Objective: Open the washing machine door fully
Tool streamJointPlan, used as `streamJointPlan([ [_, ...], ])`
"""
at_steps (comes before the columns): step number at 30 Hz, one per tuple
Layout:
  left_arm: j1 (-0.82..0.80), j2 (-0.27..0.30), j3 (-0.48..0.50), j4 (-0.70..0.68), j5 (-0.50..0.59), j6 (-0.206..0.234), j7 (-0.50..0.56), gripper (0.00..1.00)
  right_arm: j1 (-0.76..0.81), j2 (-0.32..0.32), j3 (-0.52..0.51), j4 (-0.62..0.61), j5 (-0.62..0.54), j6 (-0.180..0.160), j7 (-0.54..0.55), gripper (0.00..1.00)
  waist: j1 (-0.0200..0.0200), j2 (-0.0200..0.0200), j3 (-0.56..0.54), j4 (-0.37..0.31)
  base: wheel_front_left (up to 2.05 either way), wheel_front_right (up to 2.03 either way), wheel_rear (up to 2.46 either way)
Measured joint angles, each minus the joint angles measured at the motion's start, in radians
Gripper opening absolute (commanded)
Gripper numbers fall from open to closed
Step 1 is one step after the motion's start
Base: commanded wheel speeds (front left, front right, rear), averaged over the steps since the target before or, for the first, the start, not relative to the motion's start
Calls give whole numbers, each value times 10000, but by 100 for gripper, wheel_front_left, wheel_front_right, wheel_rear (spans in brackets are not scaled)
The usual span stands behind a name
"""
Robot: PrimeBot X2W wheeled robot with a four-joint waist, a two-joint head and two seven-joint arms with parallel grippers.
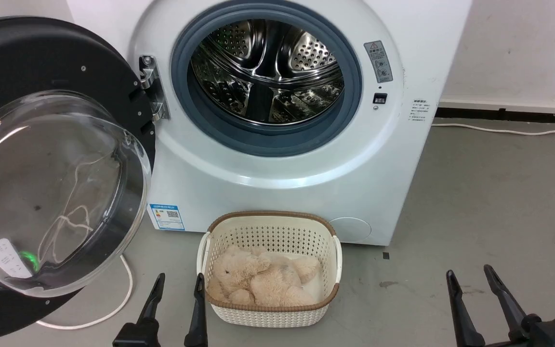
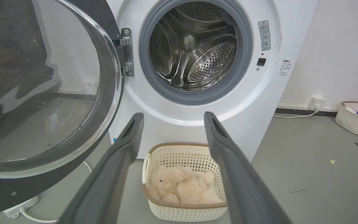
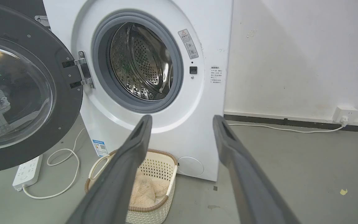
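The white washing machine (image 1: 277, 183) stands ahead with its steel drum and grey gasket exposed. Its round black door (image 1: 41, 53) hangs swung out to the left on a metal hinge (image 1: 154, 89), the clear glass bowl (image 1: 51, 193) bulging toward me. The door (image 2: 42, 93) is also at the left of the left wrist view, and the door (image 3: 20, 90) at the left of the right wrist view. My left gripper (image 1: 179, 282) is open low down, right of the door and touching nothing. My right gripper (image 1: 470, 279) is open at the lower right, empty.
A cream perforated basket (image 1: 271, 313) holding a beige plush toy (image 1: 258, 279) sits on the grey floor in front of the machine. A white power strip (image 3: 26, 172) and cable (image 1: 113, 308) lie under the door. Another basket (image 2: 356, 119) stands by the right wall.
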Motion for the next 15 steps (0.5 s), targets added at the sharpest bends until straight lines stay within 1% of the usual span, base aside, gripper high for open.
streamJointPlan([
  [6,0,-33,42,21,84,-17,0,100,0,0,19,29,0,0,0,100,0,0,-16,2,0,0,0],
  [10,0,-59,104,31,84,-105,0,100,0,0,35,42,0,0,0,100,0,0,-20,5,0,0,0],
  [11,-1,-56,107,23,84,-113,4,0,0,0,38,42,-4,0,2,0,0,0,-20,5,0,0,0],
  [15,-1,-46,82,19,82,-115,6,0,0,-2,50,42,-4,0,10,0,0,0,-20,5,0,0,0],
])
